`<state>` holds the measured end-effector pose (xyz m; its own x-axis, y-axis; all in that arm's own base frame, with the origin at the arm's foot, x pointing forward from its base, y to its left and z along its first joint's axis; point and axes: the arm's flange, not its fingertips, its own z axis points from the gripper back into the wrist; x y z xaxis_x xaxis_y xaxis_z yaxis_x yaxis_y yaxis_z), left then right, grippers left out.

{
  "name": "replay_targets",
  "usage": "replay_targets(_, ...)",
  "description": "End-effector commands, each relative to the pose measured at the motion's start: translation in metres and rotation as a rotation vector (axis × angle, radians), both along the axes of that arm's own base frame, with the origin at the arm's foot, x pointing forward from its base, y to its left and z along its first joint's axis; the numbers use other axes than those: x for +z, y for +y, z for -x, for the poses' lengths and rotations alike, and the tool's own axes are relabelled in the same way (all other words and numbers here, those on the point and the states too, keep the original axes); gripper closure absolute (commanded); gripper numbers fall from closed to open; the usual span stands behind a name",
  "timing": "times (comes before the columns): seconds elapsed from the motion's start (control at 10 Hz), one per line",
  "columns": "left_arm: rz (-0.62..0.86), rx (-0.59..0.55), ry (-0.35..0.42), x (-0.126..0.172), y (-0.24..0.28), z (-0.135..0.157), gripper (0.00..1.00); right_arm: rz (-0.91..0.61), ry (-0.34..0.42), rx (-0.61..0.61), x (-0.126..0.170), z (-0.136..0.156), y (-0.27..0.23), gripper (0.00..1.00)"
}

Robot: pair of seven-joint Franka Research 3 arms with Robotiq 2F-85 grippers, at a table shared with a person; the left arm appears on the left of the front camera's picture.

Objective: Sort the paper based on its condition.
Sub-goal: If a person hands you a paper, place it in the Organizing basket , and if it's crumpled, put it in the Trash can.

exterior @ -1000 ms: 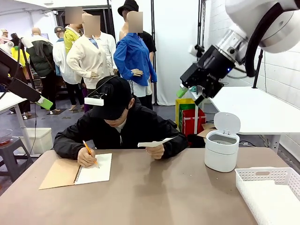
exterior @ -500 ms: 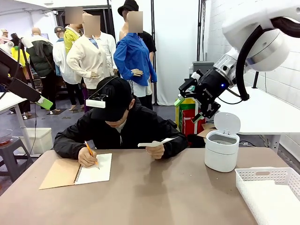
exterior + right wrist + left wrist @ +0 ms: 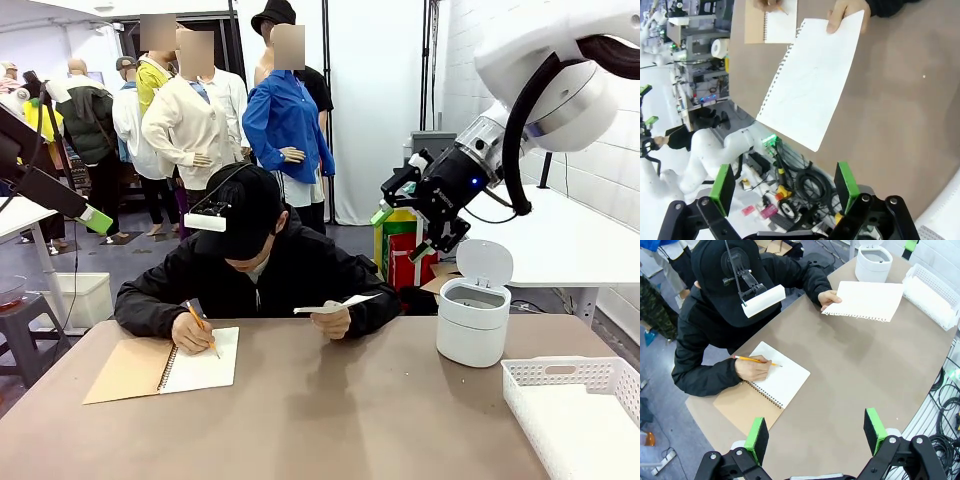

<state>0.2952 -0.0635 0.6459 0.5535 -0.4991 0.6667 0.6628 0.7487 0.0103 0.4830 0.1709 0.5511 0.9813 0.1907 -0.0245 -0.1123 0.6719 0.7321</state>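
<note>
Person at the far side holds a sheet up; both arms hang high.

Brown table (image 3: pixel 330 410), white basket (image 3: pixel 580 405) near right, lidded bin (image 3: pixel 472 310) far right. Right gripper (image 3: pixel 405 222) above the bin, jaws apart; left gripper (image 3: pixel 815 432) at far left, jaws apart, empty. The person's hand (image 3: pixel 333 321) holds the smooth paper (image 3: pixel 865 301) above mid-table; the other hand pencils in the notebook (image 3: pixel 165 366), far left.
</note>
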Motion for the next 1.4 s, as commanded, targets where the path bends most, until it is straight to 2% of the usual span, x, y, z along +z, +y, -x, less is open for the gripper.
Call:
replay_targets(0.0, 0.006, 0.003, 0.000, 0.001, 0.001, -0.001, 0.00, -0.083, 0.199, -0.062, -0.029, -0.038, 0.007, 0.00)
replay_targets(0.1, 0.006, 0.003, 0.000, 0.001, 0.001, -0.001, 0.00, -0.085, 0.272, -0.079, -0.044, -0.047, 0.010, 0.00)
replay_targets(0.3, 0.006, 0.003, 0.000, 0.001, 0.001, -0.001, 0.00, -0.081, 0.348, -0.119, -0.068, -0.055, 0.022, 0.00)
replay_targets(0.4, 0.006, 0.003, 0.000, 0.001, 0.001, -0.001, 0.00, -0.084, 0.409, -0.126, -0.087, -0.063, 0.027, 0.00)
replay_targets(0.8, 0.006, 0.003, 0.000, 0.001, 0.001, -0.001, 0.00, -0.076, 0.522, -0.133, -0.128, -0.063, 0.049, 0.00)
replay_targets(1.1, 0.006, 0.003, 0.000, 0.001, 0.001, -0.001, 0.00, -0.105, 0.551, -0.114, -0.139, -0.062, 0.060, 0.00)
replay_targets(1.2, 0.006, 0.003, 0.000, 0.001, 0.001, -0.001, 0.00, -0.129, 0.533, -0.098, -0.143, -0.062, 0.059, 0.06)
replay_targets(1.3, 0.006, 0.003, 0.000, 0.001, 0.001, -0.001, 0.00, -0.127, 0.531, -0.102, -0.145, -0.063, 0.059, 0.25)
